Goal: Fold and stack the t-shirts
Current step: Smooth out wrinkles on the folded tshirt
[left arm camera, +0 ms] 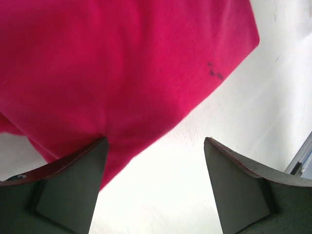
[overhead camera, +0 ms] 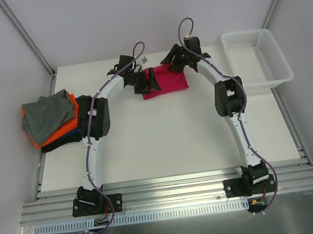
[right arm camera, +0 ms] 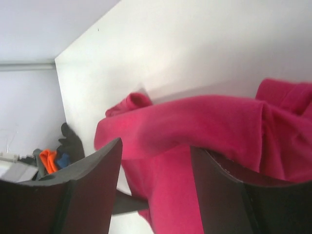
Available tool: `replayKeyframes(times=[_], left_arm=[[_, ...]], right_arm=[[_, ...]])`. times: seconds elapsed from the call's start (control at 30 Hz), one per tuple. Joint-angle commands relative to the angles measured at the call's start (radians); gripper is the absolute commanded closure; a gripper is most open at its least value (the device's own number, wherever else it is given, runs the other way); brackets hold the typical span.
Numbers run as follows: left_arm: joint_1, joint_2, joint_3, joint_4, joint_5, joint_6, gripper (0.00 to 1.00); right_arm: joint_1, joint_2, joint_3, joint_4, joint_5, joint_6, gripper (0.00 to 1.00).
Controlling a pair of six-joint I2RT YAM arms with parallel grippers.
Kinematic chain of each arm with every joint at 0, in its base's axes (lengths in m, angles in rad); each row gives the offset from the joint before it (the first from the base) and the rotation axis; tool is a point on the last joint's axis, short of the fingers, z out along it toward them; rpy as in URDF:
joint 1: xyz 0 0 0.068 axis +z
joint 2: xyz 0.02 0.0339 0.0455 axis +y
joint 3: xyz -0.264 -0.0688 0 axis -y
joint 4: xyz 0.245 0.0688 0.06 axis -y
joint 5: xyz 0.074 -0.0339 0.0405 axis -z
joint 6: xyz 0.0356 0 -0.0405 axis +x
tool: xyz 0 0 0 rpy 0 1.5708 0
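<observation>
Left wrist, pink t-shirt point(left arm camera: 122, 73) beneath left claw point(left arm camera: 156, 141), jaws spread

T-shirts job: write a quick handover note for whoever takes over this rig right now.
Left gripper: open over the pink t-shirt's left edge, holding nothing.
Right gripper: jaws apart around a raised fold of the pink t-shirt; unclear whether it grips.
Things: pink t-shirt far centre on the table, folded small. Grey t-shirt, orange t-shirt and navy t-shirt are folded and stacked at the left edge.
Done: pink looks mostly folded.
Left: finish it, add it to the stack.
</observation>
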Motion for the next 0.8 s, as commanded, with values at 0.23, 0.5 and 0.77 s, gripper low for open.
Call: replayKeyframes(times=[0.23,0.5,0.77], left_arm=[[-0.007,-0.114,-0.066,-0.094,-0.031,0.076,0.20],[-0.038,-0.109,-0.051,-0.098,-0.049,0.085,0.20],[-0.046,-0.172,0.009,-0.098,-0.085,0.111,0.19]], right_arm=[[-0.023,0.030,0.180,0.121,0.113,-0.013,0.39],[-0.082,-0.027,0.184,0.138,0.110,-0.025,0.39],[-0.104,-0.182,0.031,0.147,0.009,0.011,0.39]])
